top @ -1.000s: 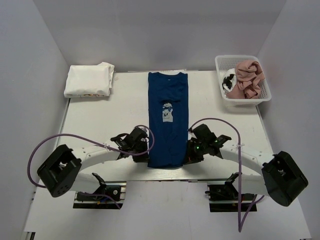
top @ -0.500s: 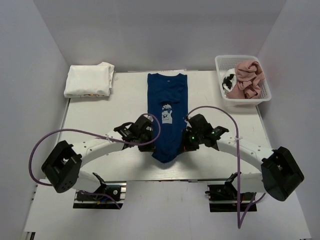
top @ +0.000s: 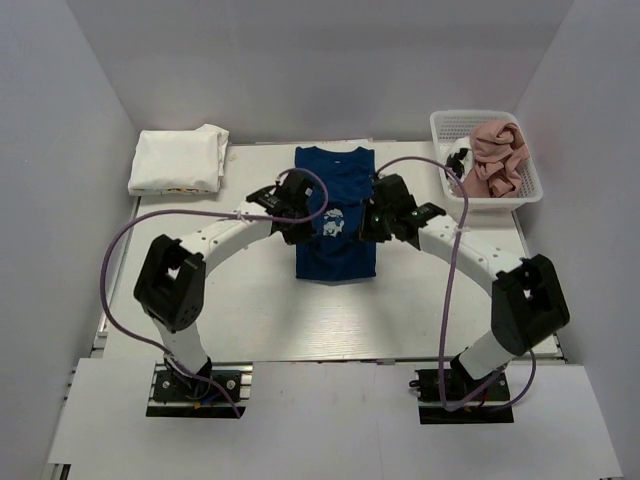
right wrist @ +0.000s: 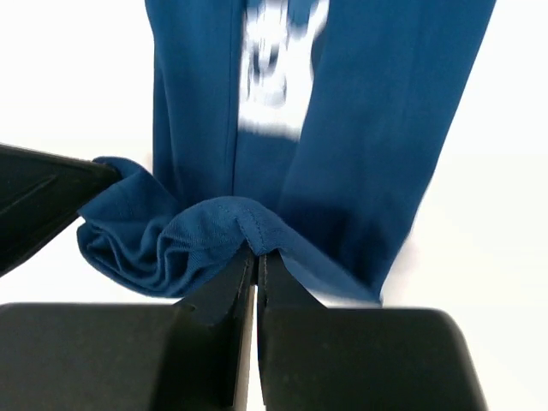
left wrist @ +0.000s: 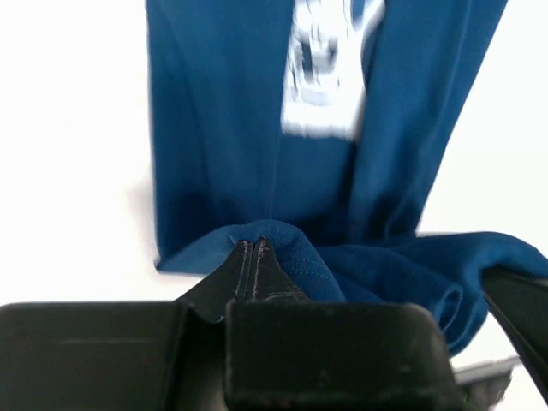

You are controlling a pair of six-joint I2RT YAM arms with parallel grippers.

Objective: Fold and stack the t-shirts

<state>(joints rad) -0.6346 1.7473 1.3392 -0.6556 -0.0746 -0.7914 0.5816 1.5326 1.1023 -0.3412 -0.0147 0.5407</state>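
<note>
Fold step in hand, lengthwise fold of the navy t-shirt (top: 335, 255). Both are clamped on its hem: the left tool (left wrist: 255, 257) is pinched tight on one corner and the right tool (right wrist: 256, 261) on the other, no gap showing at either. The hem cloth bunches and sags between them.

The shirt lies lengthwise mid-table (top: 220, 300), collar toward the far edge, sides already tucked into a narrow strip. The tools hold the hem raised over the shirt's middle, either side of the pale print (top: 333, 225), so the lower part looks doubled over.

Next, as I judge it: carry both corners toward the collar at an even pace, pull out the slack between them, lower the hem onto the collar edge, then release. Uneven travel would skew the fold.

The folded white t-shirts (top: 178, 160) sit at the far left corner, the likely stack spot. The dusty pink t-shirt (top: 495, 150) and the white black-marked t-shirt (top: 458, 165) wait in the mesh basket (top: 485, 114) far right, not yet folded.
</note>
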